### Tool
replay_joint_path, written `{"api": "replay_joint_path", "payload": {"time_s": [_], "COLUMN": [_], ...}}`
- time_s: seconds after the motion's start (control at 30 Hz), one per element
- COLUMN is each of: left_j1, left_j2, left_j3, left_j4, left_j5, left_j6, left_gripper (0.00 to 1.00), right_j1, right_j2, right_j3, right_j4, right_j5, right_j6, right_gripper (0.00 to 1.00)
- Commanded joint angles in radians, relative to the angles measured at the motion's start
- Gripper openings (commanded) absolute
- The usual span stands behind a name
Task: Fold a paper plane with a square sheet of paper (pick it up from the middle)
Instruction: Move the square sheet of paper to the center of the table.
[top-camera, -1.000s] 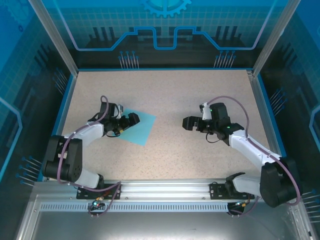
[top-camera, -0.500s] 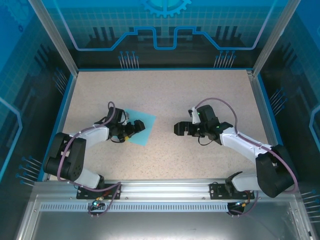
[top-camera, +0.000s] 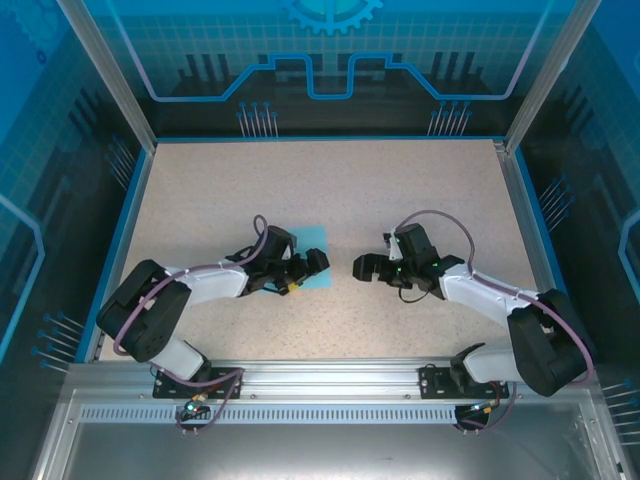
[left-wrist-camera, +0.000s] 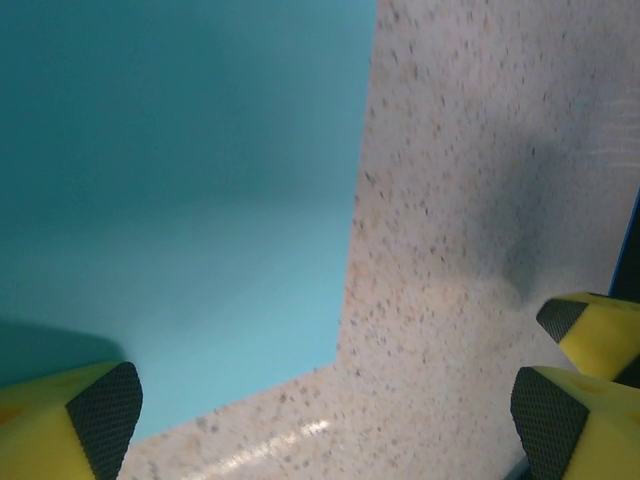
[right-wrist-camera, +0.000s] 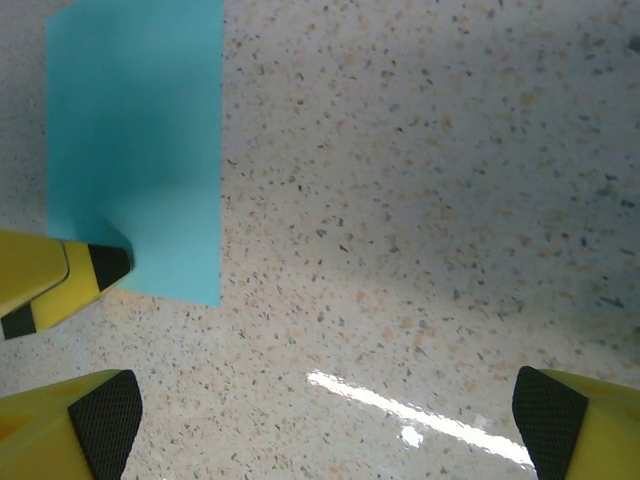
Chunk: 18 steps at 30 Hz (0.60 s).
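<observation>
Left end effector (top-camera: 312, 266) slid right across square sheet of paper (top-camera: 313, 240); right end effector (top-camera: 360, 267) neared. Both released, empty. Sheet flat, pickup not begun.

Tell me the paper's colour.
The square sheet of paper is plain light cyan, clearest in the left wrist view.

- I see the square sheet of paper (left-wrist-camera: 180, 200) as thin, smooth and matt.
- The table top (right-wrist-camera: 420, 180) looks like a speckled, stone-patterned laminate, smooth and slightly glossy.
- On the left gripper (left-wrist-camera: 325, 412), the fingers (left-wrist-camera: 35, 440) are smooth yellow plastic. The pads (left-wrist-camera: 105, 415) are dark and finely textured, perhaps rubber.
- The front rail (top-camera: 330, 375) reads as brushed metal.
</observation>
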Motion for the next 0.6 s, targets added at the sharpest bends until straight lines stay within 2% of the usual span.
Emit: {"api": "replay_joint_path", "payload": {"time_s": [0.0, 0.07, 0.13, 0.37, 0.57], "left_j1": [-0.003, 0.002, 0.049, 0.312, 0.362], "left_j2": [-0.090, -0.162, -0.231, -0.506, -0.655], "left_j3": [0.038, 0.063, 0.068, -0.064, -0.104], "left_j4": [-0.117, -0.238, -0.348, -0.440, -0.500], "left_j5": [-0.099, -0.194, -0.248, -0.238, -0.246], "left_j6": [-0.021, 0.041, 0.071, 0.161, 0.254], "left_gripper": [0.98, 0.99, 0.99, 0.98, 0.99], "right_j1": [0.031, 0.061, 0.101, 0.222, 0.260], "right_j2": [-0.024, -0.001, 0.056, 0.399, 0.679], "right_j3": [0.013, 0.050, 0.109, 0.467, 0.749], "right_j4": [0.005, 0.004, -0.004, -0.070, -0.150], "right_j5": [0.004, -0.002, 0.009, -0.014, -0.018], "right_j6": [0.042, 0.040, 0.040, 0.066, 0.099], "right_gripper": [0.99, 0.98, 0.96, 0.88, 0.89]}}
